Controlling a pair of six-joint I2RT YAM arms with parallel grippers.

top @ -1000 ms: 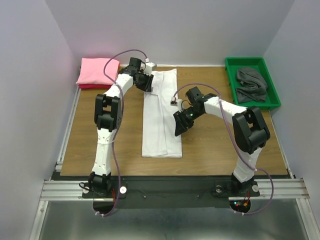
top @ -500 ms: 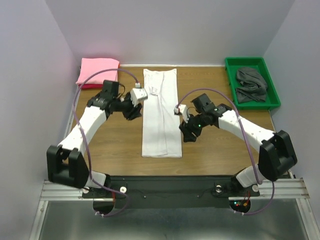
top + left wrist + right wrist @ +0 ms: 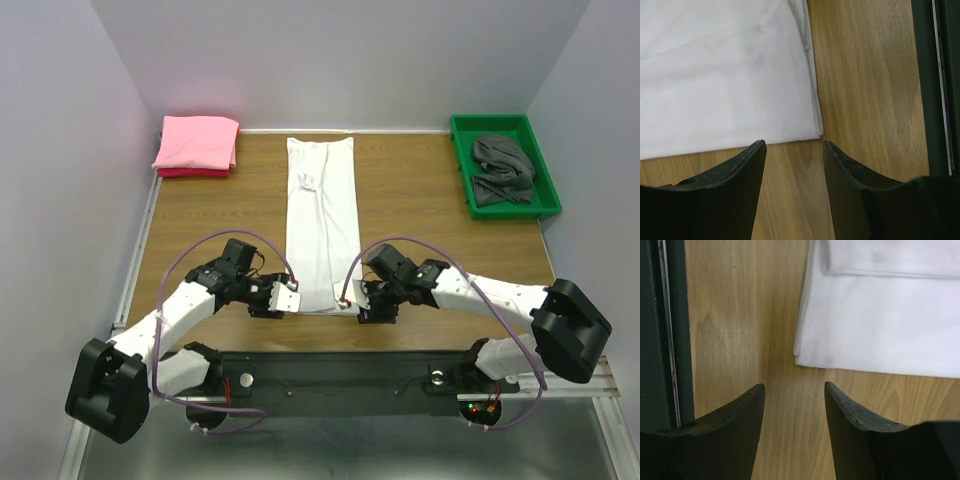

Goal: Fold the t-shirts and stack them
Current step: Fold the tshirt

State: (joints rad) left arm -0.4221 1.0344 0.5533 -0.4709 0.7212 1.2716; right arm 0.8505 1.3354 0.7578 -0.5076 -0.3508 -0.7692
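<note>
At the far left of the wooden table (image 3: pixel 200 230), the pink t-shirt (image 3: pixel 196 145) lay folded into a soft, plump rectangle, which looked finished; nearer the arms, the left gripper (image 3: pixel 794 145) sat low with its dark, tapered jaws apart and only bare wood grain between them, the near left corner of the white t-shirt (image 3: pixel 322 225) just ahead of its tips; that shirt ran down the middle of the table as a long, narrow strip, sides folded in, thin and smooth with a stitched hem and faint creases; the right gripper (image 3: pixel 794 386) mirrored the left at the near right corner, likewise open and holding nothing, and its wrist view showed the cloth's layered edges; the step in hand seemed to be the end-to-end fold of the white shirt, so the next move would call for both grippers to catch every layer at their corners, close together and carry the hem evenly toward the collar; at far right, the dark grey t-shirt (image 3: pixel 500 170) lay crumpled in the glossy green tray (image 3: pixel 490 120), not yet folded.
</note>
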